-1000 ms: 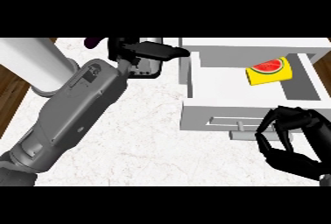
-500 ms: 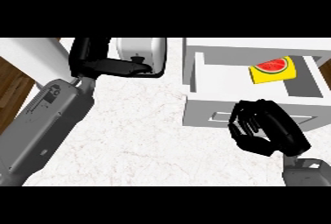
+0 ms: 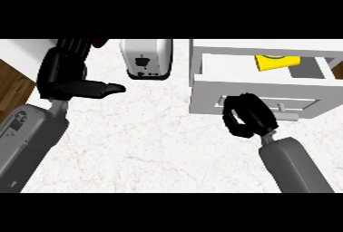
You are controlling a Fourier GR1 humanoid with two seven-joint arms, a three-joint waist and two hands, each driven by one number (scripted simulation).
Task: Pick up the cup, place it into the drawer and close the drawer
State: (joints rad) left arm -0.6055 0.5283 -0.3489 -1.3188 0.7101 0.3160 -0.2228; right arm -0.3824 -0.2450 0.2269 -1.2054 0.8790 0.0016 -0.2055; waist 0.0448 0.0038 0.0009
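White marble desk (image 3: 154,149) fills the view, with dark wood floor (image 3: 17,86) showing at its left edge. At upper right the white drawer (image 3: 258,97) stands open; inside it lies the yellow cup (image 3: 276,62) with a round mark on top. The right hand (image 3: 247,115), fingers curled and holding nothing, sits against the drawer's front near its handle (image 3: 285,108). A silver toaster (image 3: 146,59) stands upper centre. The left hand (image 3: 70,74) holds nothing; beyond it, at the top edge, is a dark purple object (image 3: 99,42), mostly hidden, so its orientation cannot be told.
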